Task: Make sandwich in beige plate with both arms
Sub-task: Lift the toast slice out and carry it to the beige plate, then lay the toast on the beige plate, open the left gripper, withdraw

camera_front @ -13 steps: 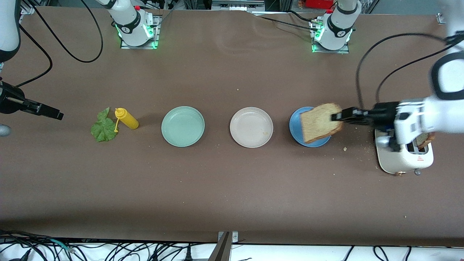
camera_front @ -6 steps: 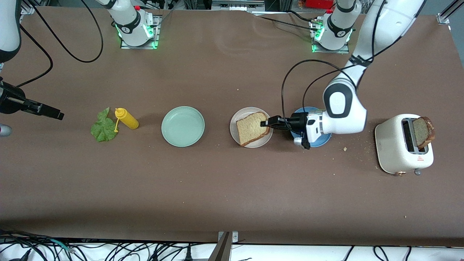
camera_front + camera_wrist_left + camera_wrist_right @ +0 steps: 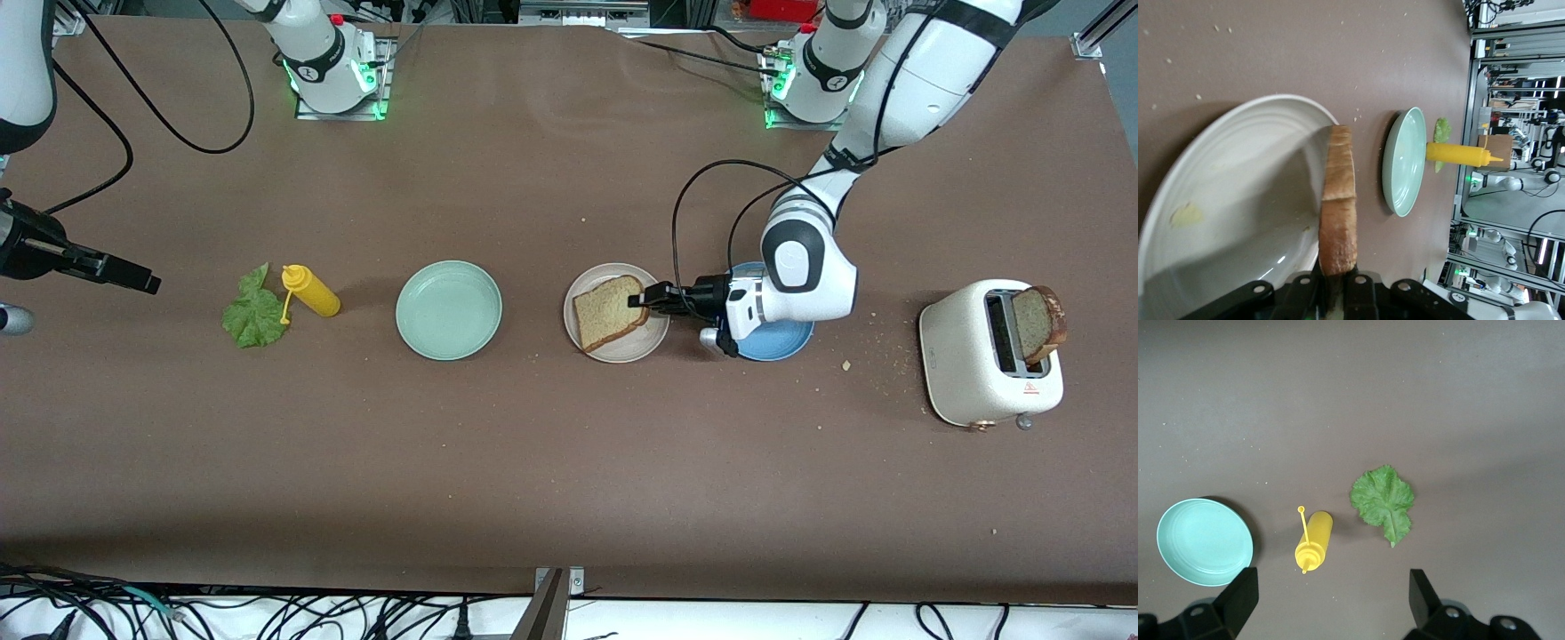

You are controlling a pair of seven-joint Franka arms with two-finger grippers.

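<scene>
One toast slice is being gripped by the left hand over the beige plate. The right hand is waiting wide open, well apart from that plate, above the lettuce.

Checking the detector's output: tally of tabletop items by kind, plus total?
Plates: 3, the beige plate, mint-green plate, blue plate
Toast slices: 2, one in the left gripper, one in the toaster
Toaster: 1
Lettuce leaf: 1
Yellow squeeze bottle: 1
Total: 8
</scene>
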